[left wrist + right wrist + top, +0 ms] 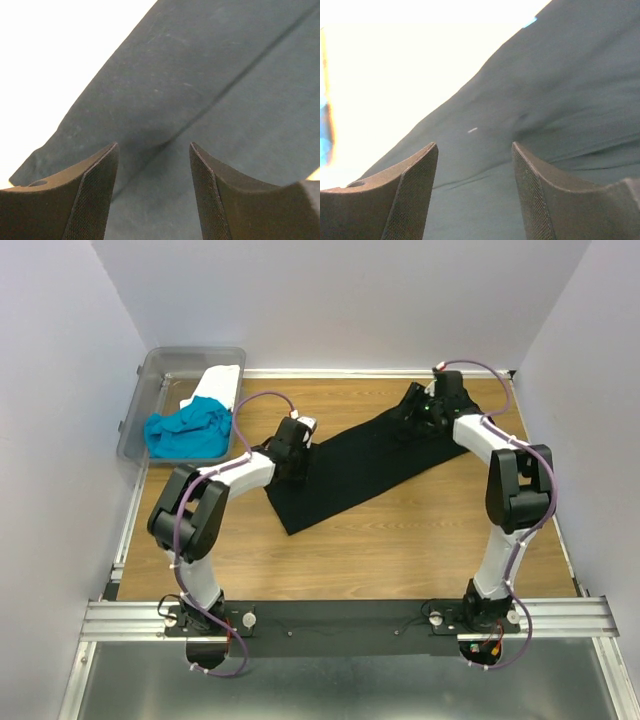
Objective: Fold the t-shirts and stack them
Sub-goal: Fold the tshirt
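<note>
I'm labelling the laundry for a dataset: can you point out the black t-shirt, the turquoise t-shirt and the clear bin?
black t-shirt (350,470): top view, middle of the long strip on the table.
turquoise t-shirt (188,432): top view, centre of the crumpled heap.
clear bin (195,350): top view, its far rim.

White-black arms (250,472) (purple cables (181,530)).

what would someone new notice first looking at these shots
The black t-shirt stands out first, lying as a long strip diagonally across the middle of the wooden table. The left gripper and right gripper hang open just above it, one near each end. Next comes the clear bin at the far left corner, holding a crumpled turquoise t-shirt and a white one.
</note>
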You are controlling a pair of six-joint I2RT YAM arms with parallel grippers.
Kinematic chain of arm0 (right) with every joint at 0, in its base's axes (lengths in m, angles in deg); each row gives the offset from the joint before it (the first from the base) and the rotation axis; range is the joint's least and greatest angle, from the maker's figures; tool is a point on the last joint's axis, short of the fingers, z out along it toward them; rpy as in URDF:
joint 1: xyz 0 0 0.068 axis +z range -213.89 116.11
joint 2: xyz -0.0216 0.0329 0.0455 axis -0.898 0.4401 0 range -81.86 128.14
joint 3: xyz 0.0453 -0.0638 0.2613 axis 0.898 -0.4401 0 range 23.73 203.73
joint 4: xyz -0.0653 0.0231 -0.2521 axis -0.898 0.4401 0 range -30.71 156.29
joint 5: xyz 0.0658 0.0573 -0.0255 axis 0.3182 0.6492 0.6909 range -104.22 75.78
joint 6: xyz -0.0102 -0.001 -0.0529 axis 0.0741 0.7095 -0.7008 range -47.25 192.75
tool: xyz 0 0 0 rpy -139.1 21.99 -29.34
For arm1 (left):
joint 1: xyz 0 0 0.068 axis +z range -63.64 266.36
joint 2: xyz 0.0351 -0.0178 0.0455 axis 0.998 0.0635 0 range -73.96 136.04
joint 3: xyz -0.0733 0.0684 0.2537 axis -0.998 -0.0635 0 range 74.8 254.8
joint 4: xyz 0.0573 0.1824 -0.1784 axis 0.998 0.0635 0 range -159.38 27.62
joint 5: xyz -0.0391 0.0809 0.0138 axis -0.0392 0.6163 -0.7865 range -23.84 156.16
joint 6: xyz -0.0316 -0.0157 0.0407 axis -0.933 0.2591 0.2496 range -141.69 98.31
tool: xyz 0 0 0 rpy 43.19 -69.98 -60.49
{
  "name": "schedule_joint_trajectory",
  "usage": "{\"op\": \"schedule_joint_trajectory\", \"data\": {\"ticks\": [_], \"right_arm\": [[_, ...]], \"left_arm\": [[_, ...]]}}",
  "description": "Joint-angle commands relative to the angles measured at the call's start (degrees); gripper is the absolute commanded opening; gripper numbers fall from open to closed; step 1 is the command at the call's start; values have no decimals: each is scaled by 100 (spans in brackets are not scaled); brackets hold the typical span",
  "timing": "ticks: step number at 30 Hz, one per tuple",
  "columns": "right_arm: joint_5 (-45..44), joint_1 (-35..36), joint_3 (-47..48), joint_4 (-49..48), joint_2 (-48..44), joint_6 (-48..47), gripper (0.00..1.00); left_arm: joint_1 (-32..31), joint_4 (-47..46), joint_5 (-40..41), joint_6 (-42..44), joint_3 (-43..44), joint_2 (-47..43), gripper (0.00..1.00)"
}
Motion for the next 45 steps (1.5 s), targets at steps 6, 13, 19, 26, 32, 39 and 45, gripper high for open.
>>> {"op": "schedule_joint_trajectory", "data": {"ticks": [6, 13, 19, 26, 32, 39, 45], "right_arm": [[-16, 178, -832, -691, 306, 913, 67], [-236, -129, -1253, -691, 395, 860, 66], [35, -804, -1430, -569, 193, 606, 67], [502, -903, -649, -217, 307, 157, 67], [713, -885, -367, -199, 105, 289, 66], [415, -815, -331, -182, -10, 411, 64], [-498, -683, -559, -120, -378, 552, 63]], "left_arm": [[78, 476, 37, -258, 342, 678, 65], [52, 617, -895, -688, -449, 494, 65], [-676, 644, -1862, -1163, -1178, 55, 64], [-2512, 530, -2477, -2068, -1294, -7, 65], [-3016, 581, -2707, -2096, -495, 19, 68], [-2814, 1618, -1653, -1508, 472, -95, 72], [-2260, 1391, -1353, -1577, 166, -639, 73]]}}
